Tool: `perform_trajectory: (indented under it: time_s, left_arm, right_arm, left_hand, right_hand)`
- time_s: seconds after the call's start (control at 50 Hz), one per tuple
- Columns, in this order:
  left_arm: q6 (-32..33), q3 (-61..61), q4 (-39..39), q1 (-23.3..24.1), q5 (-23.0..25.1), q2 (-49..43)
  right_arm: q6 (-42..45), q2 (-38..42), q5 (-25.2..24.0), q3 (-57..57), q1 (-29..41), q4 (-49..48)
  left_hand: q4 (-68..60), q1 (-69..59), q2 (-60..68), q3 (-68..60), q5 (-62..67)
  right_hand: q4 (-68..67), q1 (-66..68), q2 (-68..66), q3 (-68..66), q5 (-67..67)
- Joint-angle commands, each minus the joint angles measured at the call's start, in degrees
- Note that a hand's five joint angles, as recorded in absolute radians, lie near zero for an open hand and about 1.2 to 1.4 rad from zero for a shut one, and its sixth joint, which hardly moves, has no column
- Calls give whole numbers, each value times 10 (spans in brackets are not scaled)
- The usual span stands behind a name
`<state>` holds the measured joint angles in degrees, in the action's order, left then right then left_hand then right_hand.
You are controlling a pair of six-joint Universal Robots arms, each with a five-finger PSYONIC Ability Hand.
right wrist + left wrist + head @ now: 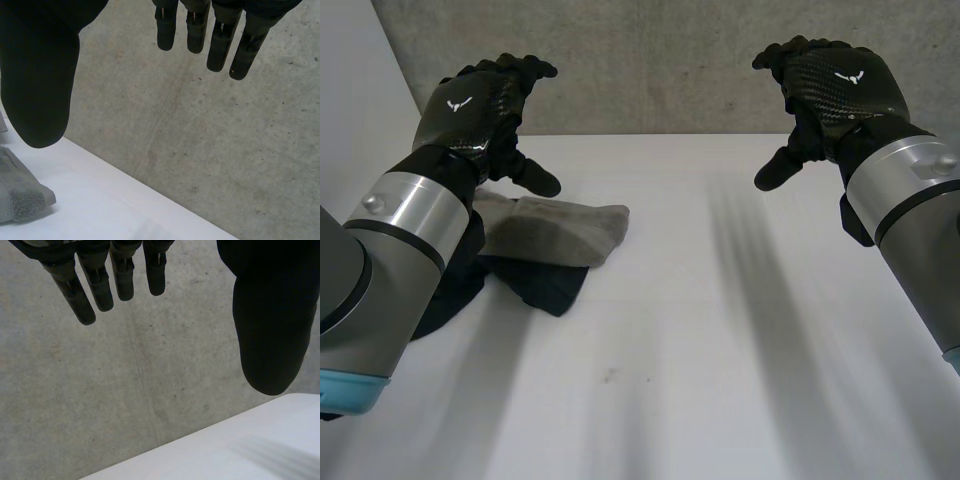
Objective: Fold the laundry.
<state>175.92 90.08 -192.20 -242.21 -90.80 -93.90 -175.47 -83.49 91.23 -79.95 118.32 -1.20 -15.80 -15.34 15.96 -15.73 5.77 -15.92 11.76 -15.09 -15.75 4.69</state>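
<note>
One broad white table (720, 350) is seen before a rough grey concrete wall (670, 60). Two grey-jointed arms are held above it, the left arm (400, 230) over the table's left side and the right arm (910, 200) over its right. A folded grey fabric piece (560, 232) is laid on the left part of the table, on top of a crumpled black cloth (540, 285). That cloth is partly hidden by the left arm and is possibly a garment. The black left hand (470, 105) is raised near the grey piece, its fingers (100, 287) straight and spread from the thumb (270, 340). Nothing is grasped or touched by it. The black right hand (835, 85) is raised well apart from the laundry and is likewise stretched wide, and nothing is held.
</note>
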Motion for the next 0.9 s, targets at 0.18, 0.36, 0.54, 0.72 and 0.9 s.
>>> perform_trajectory:
  time_s: [0.18,0.36,0.54,0.72,0.9]
  left_arm:
    - [-8,4,23,-18,38,-12]
    - [-4,5,12,-18,37,-13]
    - [-3,5,12,-18,37,-15]
    - [-3,5,12,-18,37,-16]
    - [-3,5,12,-18,37,-16]
  right_arm:
    - [6,11,2,0,3,-3]
    - [5,12,3,-4,4,-4]
    - [5,15,3,-4,4,-4]
    - [5,15,3,-4,4,-4]
    - [5,15,3,-4,3,-4]
  left_hand:
    - [58,53,-59,57,-57]
    - [58,53,-60,57,-58]
    - [58,53,-60,57,-58]
    - [58,53,-60,57,-58]
    - [58,53,-60,57,-58]
  right_hand:
    - [59,-18,51,58,-47]
    - [59,-18,51,58,-47]
    - [59,-18,51,58,-47]
    - [59,-18,51,58,-47]
    - [59,-18,51,58,-47]
